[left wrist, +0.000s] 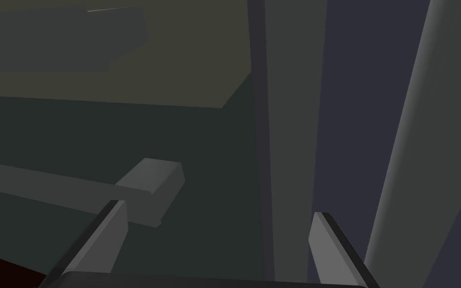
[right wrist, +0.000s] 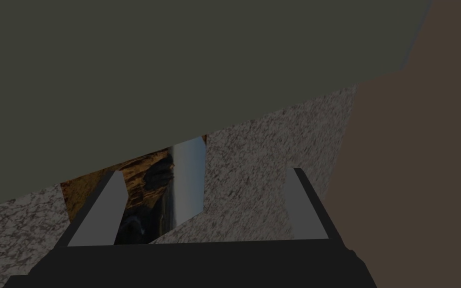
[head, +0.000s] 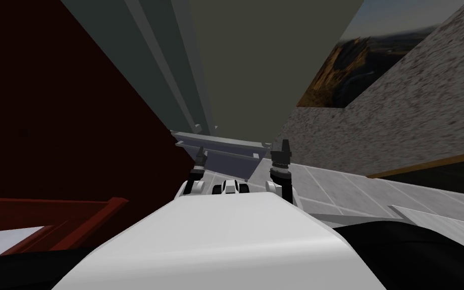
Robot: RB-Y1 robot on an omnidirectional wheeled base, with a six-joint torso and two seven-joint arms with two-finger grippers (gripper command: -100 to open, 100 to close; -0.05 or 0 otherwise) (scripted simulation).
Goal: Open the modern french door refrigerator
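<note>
Left pincer [left wrist: 219, 209]: released, its two blades spread wide with nothing between them. It is raised in front of the chest and points at the appliance.

Right pincer [head: 284, 146]: likewise released and empty, held up beside the left one, taking no part in the work.

Handle [left wrist: 144, 187]: a grey bar with a squared end block, standing off the door face. The end block lies just beside one blade of the left pincer, toward the gap, and beyond the blade tips. Contact cannot be confirmed, and no grasp is made.

Refrigerator [left wrist: 209, 150]: directly ahead and close. The left wrist view shows a flat, dark grey-green door face, with paler upright strips [left wrist: 292, 125] past the handle end. Whether these strips are the seam between the doors cannot be told. In the head view the appliance rises as tall grey panels, with a dark red cabinet [head: 50, 126] to its left.

Assessment of handling: the door is judged rigid and fairly heavy, and it will swing on a hinge rather than pull straight out. A seal probably resists the first pull. The bar looks stiff and smooth, so thin blades may slide along it. The recommended hold is across the bar itself, clear of the end block, clamped firmly before any pull.
</note>
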